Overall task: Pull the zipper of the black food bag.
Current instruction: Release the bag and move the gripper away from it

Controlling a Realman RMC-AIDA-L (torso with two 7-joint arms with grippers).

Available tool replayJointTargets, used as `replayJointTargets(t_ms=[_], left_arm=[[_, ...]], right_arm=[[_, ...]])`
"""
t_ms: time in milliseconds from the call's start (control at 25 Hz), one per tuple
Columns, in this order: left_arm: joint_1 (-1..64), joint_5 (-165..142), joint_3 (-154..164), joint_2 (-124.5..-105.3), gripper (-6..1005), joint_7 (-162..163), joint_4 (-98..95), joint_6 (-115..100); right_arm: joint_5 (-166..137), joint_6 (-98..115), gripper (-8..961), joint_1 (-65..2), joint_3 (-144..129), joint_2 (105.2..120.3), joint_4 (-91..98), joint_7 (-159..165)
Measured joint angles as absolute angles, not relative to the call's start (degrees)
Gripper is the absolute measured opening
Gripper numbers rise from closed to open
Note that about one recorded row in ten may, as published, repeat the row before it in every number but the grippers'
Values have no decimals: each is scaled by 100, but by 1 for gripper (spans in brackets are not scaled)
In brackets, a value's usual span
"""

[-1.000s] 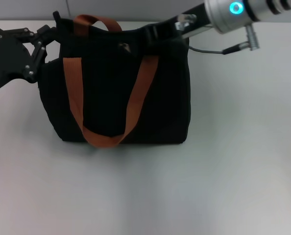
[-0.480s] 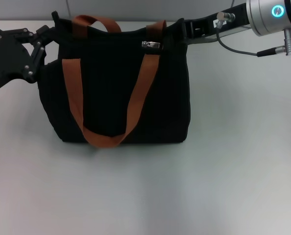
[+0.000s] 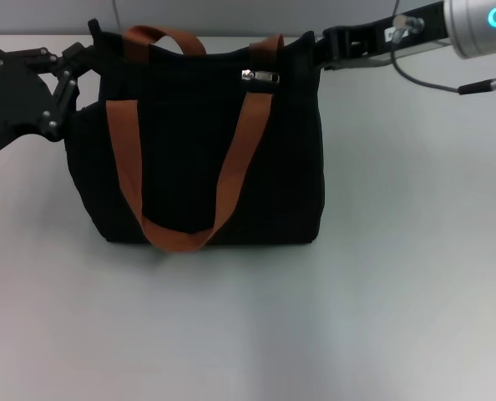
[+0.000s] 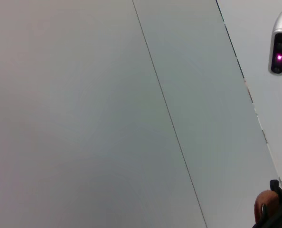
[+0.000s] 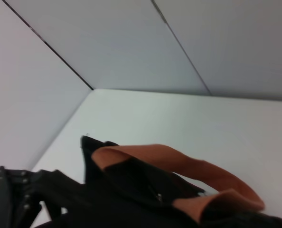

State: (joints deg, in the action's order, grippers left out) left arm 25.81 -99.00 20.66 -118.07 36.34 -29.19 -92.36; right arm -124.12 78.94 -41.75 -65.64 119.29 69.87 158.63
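The black food bag stands upright on the white table, with brown-orange strap handles hanging down its front. The silver zipper lies on the zip track along the top rim, right of the middle, with nothing holding it. My right gripper is at the bag's top right corner, to the right of the zipper and apart from it. My left gripper is shut on the bag's top left corner. The right wrist view shows the bag's rim, a strap and my left gripper.
The white table spreads in front of and to the right of the bag. A grey wall runs behind it. A cable hangs from my right arm. The left wrist view shows wall panels and a grey device with a red light.
My right gripper has drawn back to the right, to the bag's top right corner. The zipper, covered a second ago, now lies bare on the rim. The left arm has not moved.
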Motion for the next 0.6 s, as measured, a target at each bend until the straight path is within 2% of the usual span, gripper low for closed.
replayJointTargets(t_ms=[280,560,600], left_arm=[[2591,-9872,2066,-11813,128,3659,-2911,-9245],[2539,-9850,2094,-11827,132,3647,-2911,-9299],[2532,-9850,2097,-11828,132,3648,-2909,-9304]], right_arm=[[-11415,8094,72,-3835,-6076,11938,7028,14860],[-9418,8247,106,-3373,-5519,11906,6025,12488],[-9124,8368,147,-3326,-5469,11891,5779,12013]])
